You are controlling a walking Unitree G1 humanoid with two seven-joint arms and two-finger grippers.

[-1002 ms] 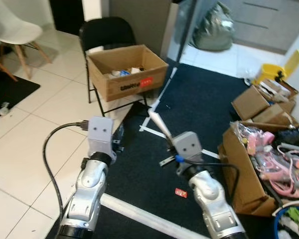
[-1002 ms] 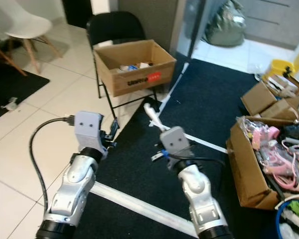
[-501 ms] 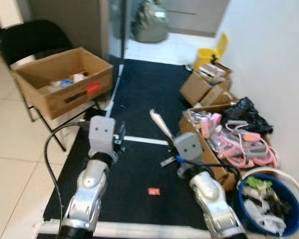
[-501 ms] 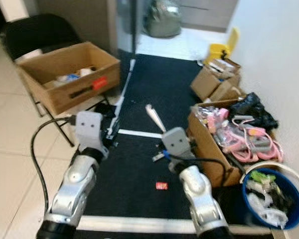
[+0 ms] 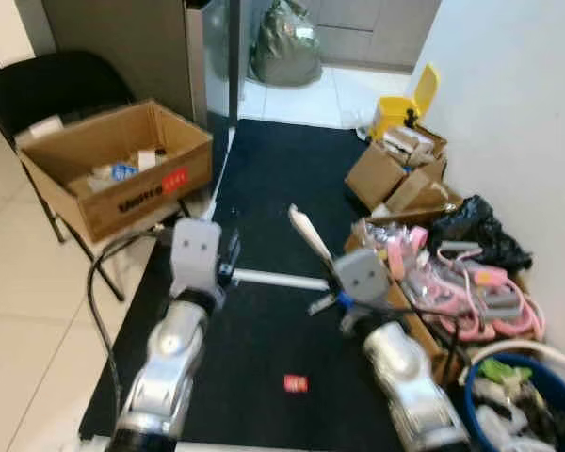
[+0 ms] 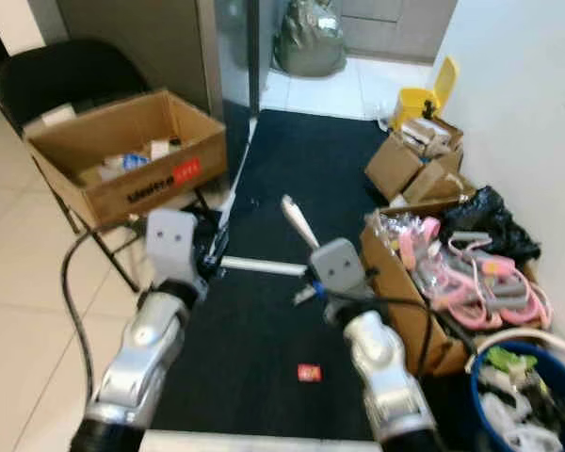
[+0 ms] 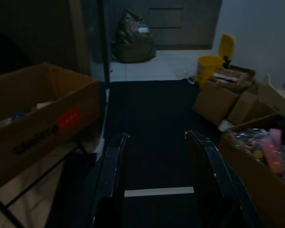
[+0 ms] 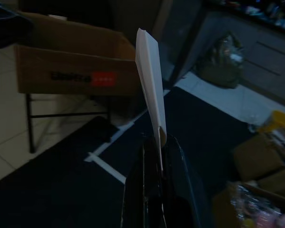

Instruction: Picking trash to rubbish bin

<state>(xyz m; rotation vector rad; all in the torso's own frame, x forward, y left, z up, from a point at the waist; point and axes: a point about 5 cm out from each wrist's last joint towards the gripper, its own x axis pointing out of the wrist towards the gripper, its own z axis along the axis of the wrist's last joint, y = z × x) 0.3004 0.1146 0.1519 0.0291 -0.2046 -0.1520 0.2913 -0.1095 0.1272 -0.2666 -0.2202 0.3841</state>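
Pinched together on a flat white strip of trash (image 8: 150, 85), the black fingers (image 8: 180, 171) of the right gripper (image 8: 159, 142) are seen at the bottom centre of the right wrist view, with the strip standing up from between them toward the upper middle of the frame; a cardboard box (image 8: 71, 61) with a red label is seen at the upper left. Spread apart with nothing between them, the fingers (image 7: 109, 175) of the left gripper (image 7: 156, 137) are seen in the lower half of the left wrist view, over a black mat (image 7: 152, 109) crossed by a white tape line (image 7: 159, 192). From the left eye view, the same white strip is seen at centre, slanting up and to the left above the right arm's grey wrist housing (image 5: 362, 273). A blue rubbish bin (image 5: 527, 405) holding litter is seen at the lower right corner, and a small red wrapper (image 5: 296, 383) lies on the mat at lower centre, between the two arms. A yellow bin (image 5: 402, 111) is seen at the upper right.
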